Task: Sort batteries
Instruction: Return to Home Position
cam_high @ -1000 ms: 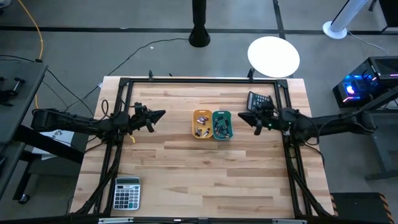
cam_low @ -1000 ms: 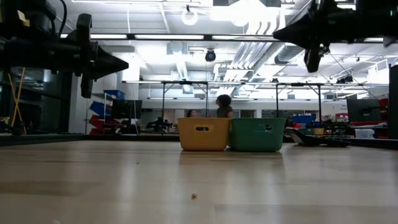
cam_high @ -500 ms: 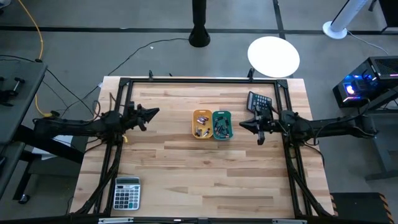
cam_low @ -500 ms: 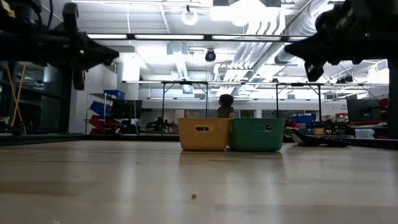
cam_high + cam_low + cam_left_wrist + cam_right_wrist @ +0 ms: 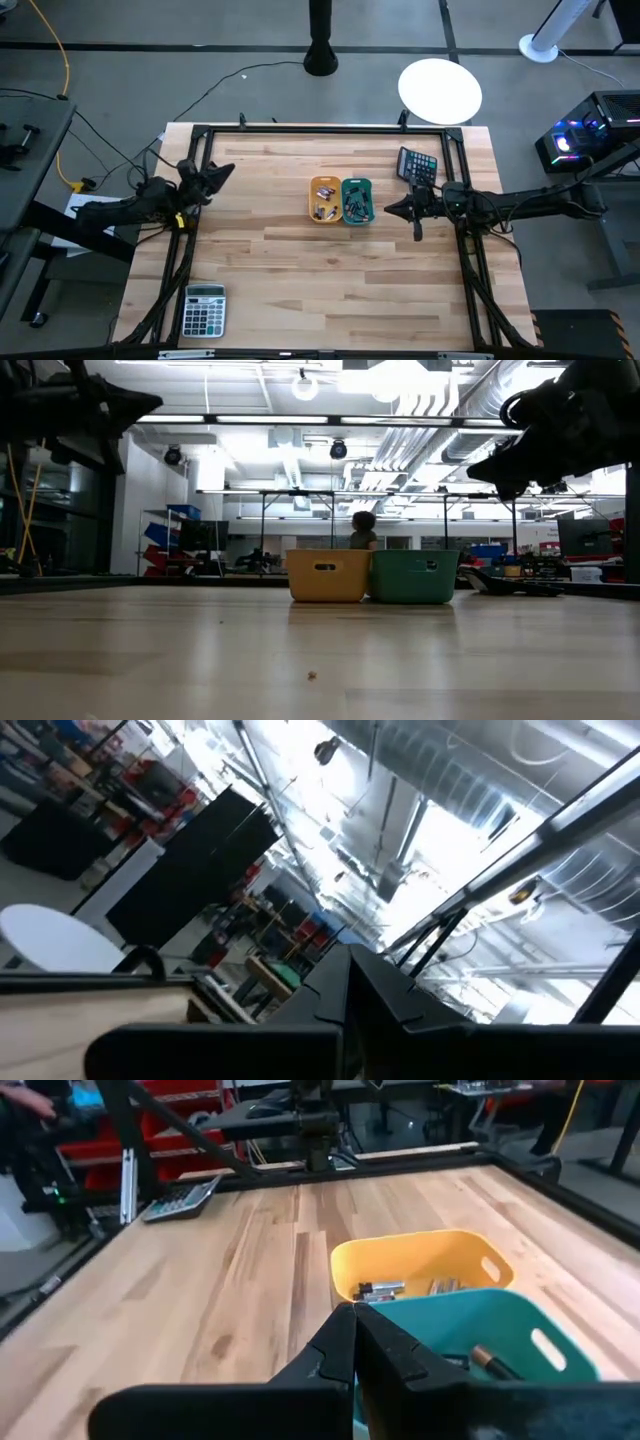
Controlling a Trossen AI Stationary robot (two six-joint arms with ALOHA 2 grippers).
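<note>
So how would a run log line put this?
batteries: in yellow tray, teal tray | left fingers: shut, at left edge | right fingers: shut, high, right of teal tray

Showing pale striped planking across the worktop (image 5: 300,260), standing out brightly in the yellow tray (image 5: 327,576) and teal tray (image 5: 415,576), glinting silvery and dark in the batteries (image 5: 378,1290).

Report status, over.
Left tool shut, empty, near table's left edge. Right tool shut, empty, raised beside teal tray. Batteries in it and yellow tray. Nothing in the way.
</note>
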